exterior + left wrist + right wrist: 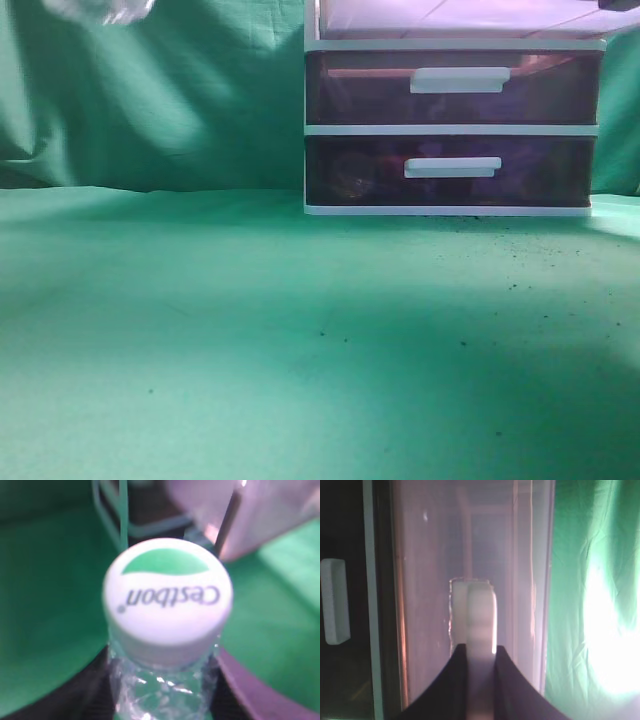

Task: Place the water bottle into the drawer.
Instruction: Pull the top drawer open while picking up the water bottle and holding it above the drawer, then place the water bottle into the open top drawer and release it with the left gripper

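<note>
Left claw (162, 690) grips the water bottle (167, 600); right claw (481, 655) pinches the drawer (470, 555) handle (472, 615).

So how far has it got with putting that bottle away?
Done: the top drawer is pulled out, the right gripper shut on its white handle. In hand: the left gripper holds the water bottle aloft, left of the cabinet. Left: carry it over, lower it in, release.
</note>
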{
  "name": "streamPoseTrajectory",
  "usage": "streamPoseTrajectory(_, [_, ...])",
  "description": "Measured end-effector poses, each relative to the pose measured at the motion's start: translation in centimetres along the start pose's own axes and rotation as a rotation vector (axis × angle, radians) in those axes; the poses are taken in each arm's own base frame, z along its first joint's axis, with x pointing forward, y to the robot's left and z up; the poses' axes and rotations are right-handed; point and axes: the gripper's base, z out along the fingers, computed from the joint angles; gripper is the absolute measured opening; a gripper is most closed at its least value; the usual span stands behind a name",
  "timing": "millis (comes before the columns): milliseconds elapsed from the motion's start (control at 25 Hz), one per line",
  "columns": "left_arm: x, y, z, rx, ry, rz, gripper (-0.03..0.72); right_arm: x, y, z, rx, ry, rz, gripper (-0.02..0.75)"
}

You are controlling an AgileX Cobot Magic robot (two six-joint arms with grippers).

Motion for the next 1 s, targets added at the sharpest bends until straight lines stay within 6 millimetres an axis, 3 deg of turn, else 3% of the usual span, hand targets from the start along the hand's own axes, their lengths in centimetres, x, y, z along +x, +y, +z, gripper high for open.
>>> streamPoseTrajectory(240, [-7.4,-1.2,-2.8,0.069,-0.359,0.041,0.288,0.1,0.1,-0.1,-0.022,0.014,0.020,0.102])
streamPoseTrajectory(360, [-10.1,-2.4,-2.5,0.117,-0.432,0.091,0.288,0.1,0.3,-0.1,-0.048,0.009,0.020,0.102])
streamPoseTrajectory(520, [-12.4,-4.6,0.7,0.190,-0.435,0.134,0.288,0.1,0.4,-0.2,-0.068,0.007,0.016,0.102])
streamPoseTrajectory(680, [-13.3,-6.8,4.6,0.250,-0.403,0.149,0.288,0.1,0.5,-0.2,-0.076,0.009,0.022,0.102])
streamPoseTrajectory(840, [-13.2,-8.1,8.7,0.269,-0.363,0.204,0.288,0.1,0.5,-0.2,-0.078,0.010,0.043,0.102])
streamPoseTrajectory(1000, [-12.4,-8.0,12.0,0.245,-0.316,0.255,0.288,0.1,0.5,-0.2,-0.078,0.010,0.047,0.102])
